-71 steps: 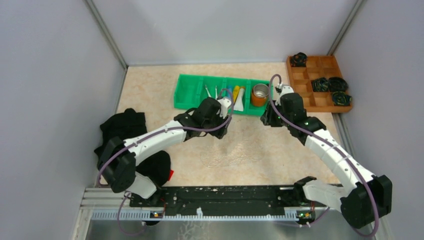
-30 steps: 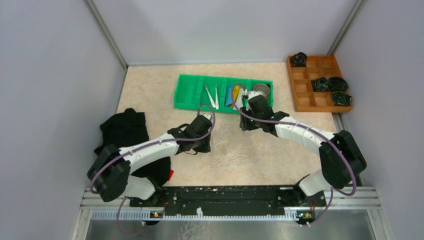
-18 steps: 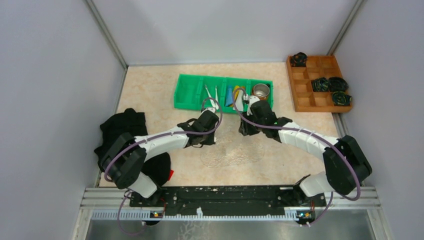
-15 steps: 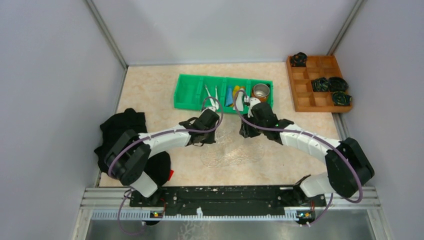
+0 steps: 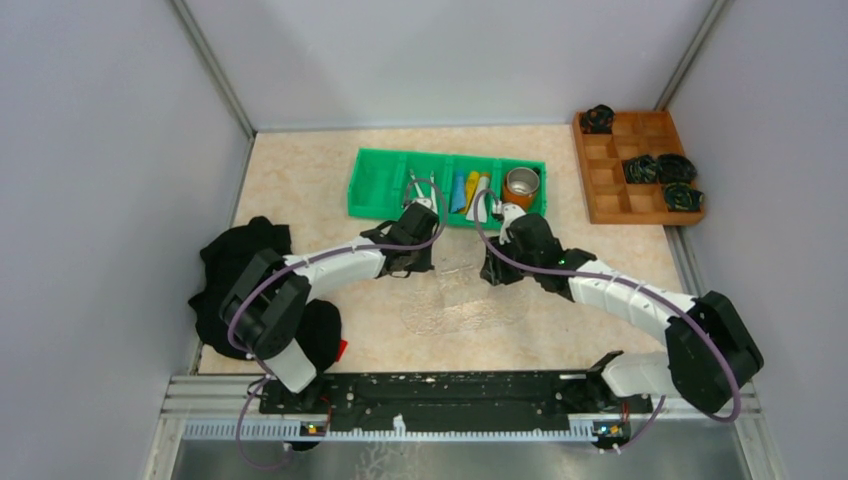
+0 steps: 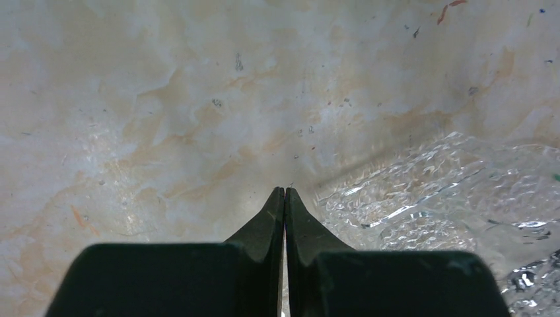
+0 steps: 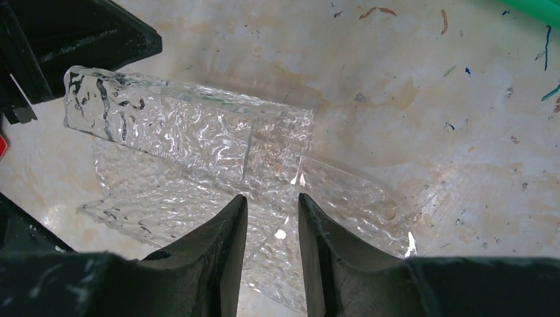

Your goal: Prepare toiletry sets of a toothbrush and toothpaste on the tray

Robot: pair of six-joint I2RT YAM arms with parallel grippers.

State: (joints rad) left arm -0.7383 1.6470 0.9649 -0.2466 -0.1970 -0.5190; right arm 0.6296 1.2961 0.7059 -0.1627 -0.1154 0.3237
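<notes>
**Both tools down at the clear tray, middle of the counter**

Nearest me, a heap of black cloth (image 5: 240, 275) lies at the lower left of the counter (image 5: 300, 170). In the middle sits the tray (image 7: 198, 125), clear and dimpled, with nothing in it.

The left tool (image 6: 284, 193) is pinched tight on nothing, its tips down at the counter just beside the tray's left edge. The right tool (image 7: 269, 198) stands partly open over the tray's right side. Clear plastic shows in the gap, but I cannot tell if the fingers touch it.

Farther back, the green bin (image 5: 380, 185) holds the toothbrushes (image 5: 413, 184), partly hidden behind the left arm. Right of them are the toothpaste tubes (image 5: 470, 188), then a copper cup (image 5: 520, 187). A wooden box (image 5: 640, 165) sits at the upper right.
</notes>
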